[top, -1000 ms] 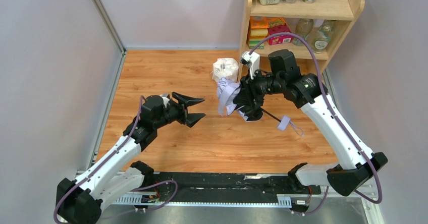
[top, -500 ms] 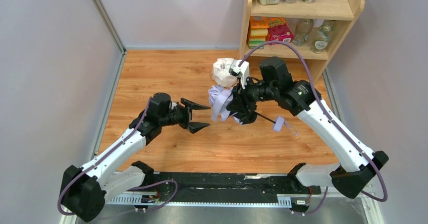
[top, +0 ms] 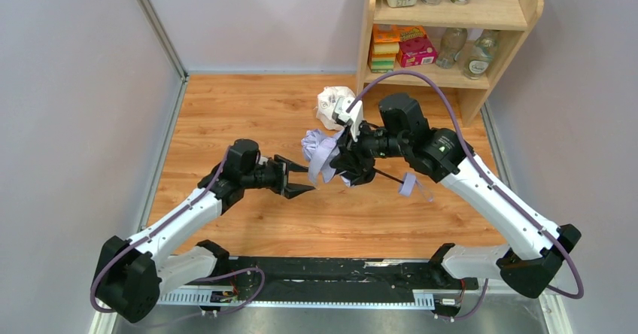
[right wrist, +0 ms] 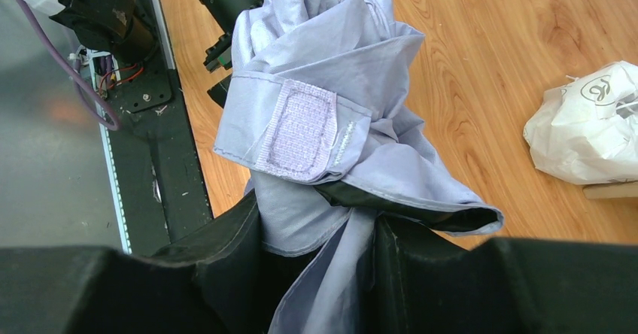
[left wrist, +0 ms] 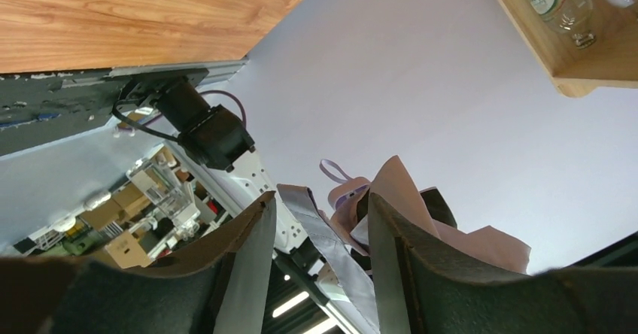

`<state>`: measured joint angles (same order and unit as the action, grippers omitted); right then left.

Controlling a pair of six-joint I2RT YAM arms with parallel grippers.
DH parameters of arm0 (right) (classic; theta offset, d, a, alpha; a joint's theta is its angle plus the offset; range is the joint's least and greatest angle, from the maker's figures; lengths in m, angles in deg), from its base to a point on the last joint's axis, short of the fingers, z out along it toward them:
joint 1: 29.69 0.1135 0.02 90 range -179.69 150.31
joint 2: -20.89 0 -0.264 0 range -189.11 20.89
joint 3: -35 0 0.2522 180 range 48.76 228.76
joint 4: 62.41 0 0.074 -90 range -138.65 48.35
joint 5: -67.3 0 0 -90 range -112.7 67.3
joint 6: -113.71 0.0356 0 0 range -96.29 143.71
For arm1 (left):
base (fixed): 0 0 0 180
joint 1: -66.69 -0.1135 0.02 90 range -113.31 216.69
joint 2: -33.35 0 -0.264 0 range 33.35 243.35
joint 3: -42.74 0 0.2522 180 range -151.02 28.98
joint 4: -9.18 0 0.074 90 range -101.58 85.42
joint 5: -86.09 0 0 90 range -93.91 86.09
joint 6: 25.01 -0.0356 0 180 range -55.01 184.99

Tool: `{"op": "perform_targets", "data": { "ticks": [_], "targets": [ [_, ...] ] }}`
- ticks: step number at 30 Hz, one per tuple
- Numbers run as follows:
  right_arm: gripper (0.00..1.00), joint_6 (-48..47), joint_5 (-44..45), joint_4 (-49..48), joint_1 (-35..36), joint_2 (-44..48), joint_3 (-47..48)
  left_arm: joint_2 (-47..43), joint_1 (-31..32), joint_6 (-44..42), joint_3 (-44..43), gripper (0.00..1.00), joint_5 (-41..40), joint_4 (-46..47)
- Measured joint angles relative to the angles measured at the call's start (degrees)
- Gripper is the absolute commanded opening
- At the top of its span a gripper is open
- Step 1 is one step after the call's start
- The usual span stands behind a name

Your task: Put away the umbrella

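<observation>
Along the near edge runs the black base rail. Ahead of it, the left gripper hangs over the wooden table with its jaws spread and nothing between them, pointed toward the right. Its tips are just beside the hanging folds of the umbrella; whether they touch cannot be told. In the left wrist view the pale fabric shows beyond the gap between the two fingers.

The right gripper is clamped on the umbrella's bunched lavender canopy and holds it off the table. The thin shaft and the small handle trail out to the right.

Further back, a white plastic bag lies just behind the umbrella, beside the wooden shelf unit at the far right. Bare wood lies open to the left, out to the metal frame edge.
</observation>
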<state>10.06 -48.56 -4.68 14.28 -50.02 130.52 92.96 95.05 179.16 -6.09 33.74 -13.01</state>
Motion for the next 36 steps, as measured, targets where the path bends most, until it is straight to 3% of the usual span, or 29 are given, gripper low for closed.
{"op": "perform_targets", "data": {
  "ticks": [6,10,11,12,24,31,36],
  "targets": [
    [0.0,-0.6,0.9,-0.2,0.9,-0.5,0.0,1.0,0.0,0.0,0.0,0.33,1.0,-0.1],
    [0.0,-0.8,1.2,-0.2,1.8,-1.1,0.0,1.8,0.0,0.1,0.0,0.11,1.1,-0.1],
    [0.0,-0.8,1.3,-0.2,2.1,-1.4,0.0,2.1,0.0,0.2,-0.1,0.02,1.2,-0.1],
    [0.0,-0.8,1.3,-0.2,2.3,-1.5,0.0,2.4,0.0,0.2,-0.1,0.0,1.2,-0.1],
    [0.0,2.7,-4.7,0.0,2.9,-1.5,0.0,3.1,-0.7,-1.3,-0.3,0.0,-0.9,2.0],
    [0.0,6.5,-7.0,0.0,5.4,2.8,-5.6,5.4,-5.9,-21.9,-11.2,0.0,-2.2,-4.1],
    [0.0,11.5,-7.9,-3.9,7.7,4.8,-10.8,3.1,-6.5,-34.4,-12.9,0.0,-1.0,-0.5]
  ]
}}
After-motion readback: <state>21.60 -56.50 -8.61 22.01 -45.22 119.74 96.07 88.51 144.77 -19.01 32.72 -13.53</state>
